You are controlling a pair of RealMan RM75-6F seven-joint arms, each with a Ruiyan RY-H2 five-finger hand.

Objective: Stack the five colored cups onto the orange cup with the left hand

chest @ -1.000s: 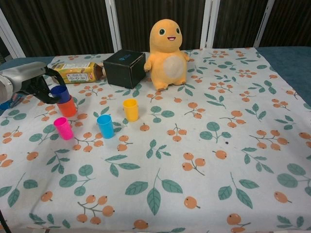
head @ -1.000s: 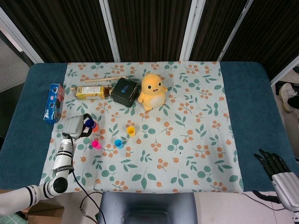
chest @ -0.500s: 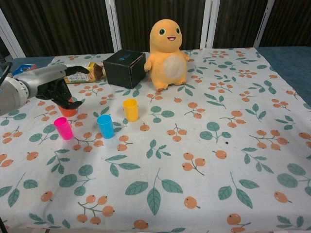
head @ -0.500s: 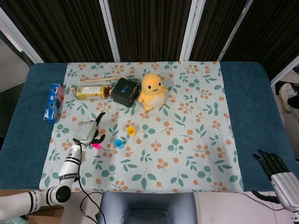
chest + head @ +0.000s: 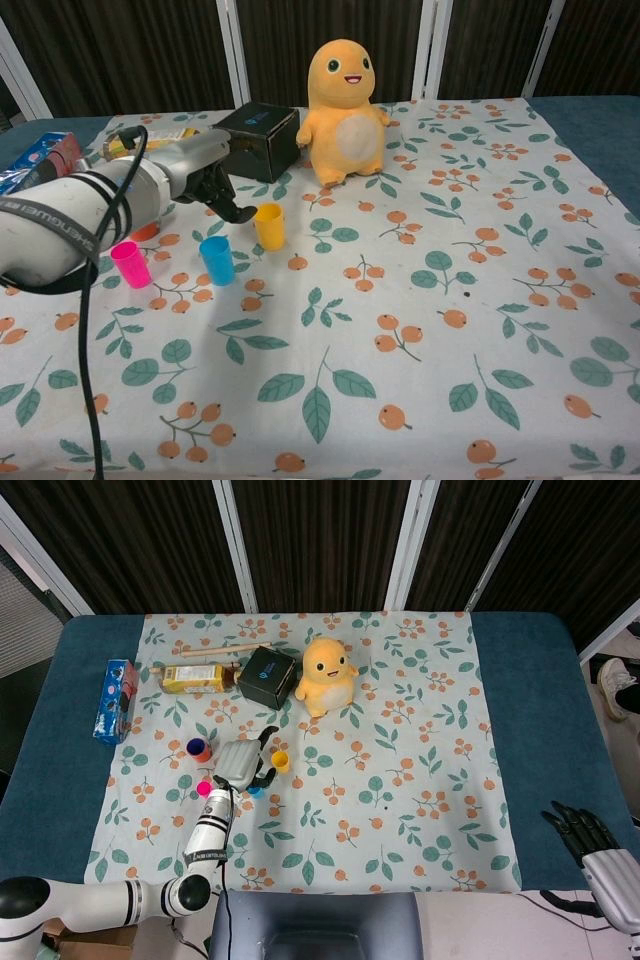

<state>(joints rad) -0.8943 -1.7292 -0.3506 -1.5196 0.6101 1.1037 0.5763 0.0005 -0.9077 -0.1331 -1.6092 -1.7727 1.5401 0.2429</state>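
Head view. Left hand (image 5: 243, 764) is hovering over the cloth (image 5: 420, 730), fingers spread and grasping nothing, reaching toward the yellow cup (image 5: 281, 761) at its 2 o'clock. Blue cup (image 5: 255, 789) is peeking out just under the hand at its 5 o'clock. Pink cup (image 5: 204, 789) is standing at the hand's 8 o'clock. Orange cup (image 5: 199, 750) is sitting at the hand's 10 o'clock, well apart, with one dark blue cup (image 5: 196, 746) nested in it. Cups counted here: five. One plush (image 5: 326, 674), one black box (image 5: 267, 677), one bottle (image 5: 196, 678) lying on its side, one blue pack (image 5: 115, 700) at the table's (image 5: 540, 680) 9 o'clock edge. Right hand (image 5: 598, 852) is resting off the table at 4 o'clock, fingers apart, nothing in it.

Chest view. Left hand (image 5: 213, 178) is hanging open, fingertips just beside the yellow cup (image 5: 268, 225), touching or not I cannot tell. Blue cup (image 5: 216, 259) and pink cup (image 5: 130, 264) are standing upright, apart. Orange cup (image 5: 146, 232) is mostly hiding behind the arm. Plush (image 5: 342, 110), box (image 5: 258, 138) at 12 o'clock.
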